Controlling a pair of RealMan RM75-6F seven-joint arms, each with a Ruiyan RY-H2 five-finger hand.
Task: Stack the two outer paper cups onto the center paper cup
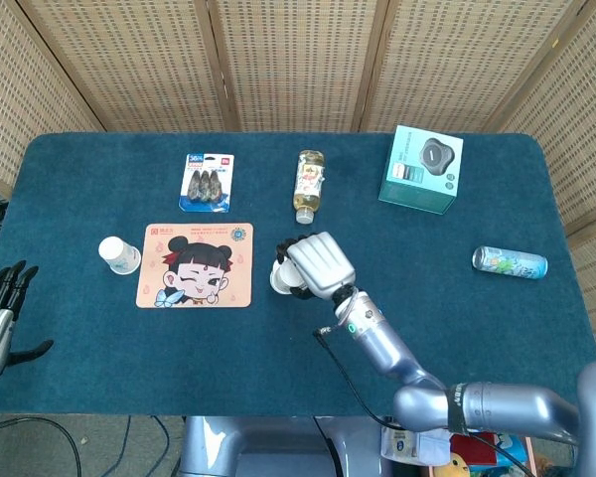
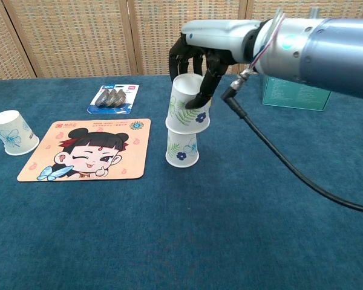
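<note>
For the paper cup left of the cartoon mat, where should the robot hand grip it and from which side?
Probably around the side wall of the left paper cup, just below its closed base. It stands upside down, wide rim on the table, so there is no open mouth to hook. The left robot hand sits at the near left edge, so coming from the cup's near left side, away from the cartoon mat, looks simplest.

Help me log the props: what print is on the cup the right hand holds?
The held cup is white with green leaves and a small blue flower, clearest in the chest view.
</note>
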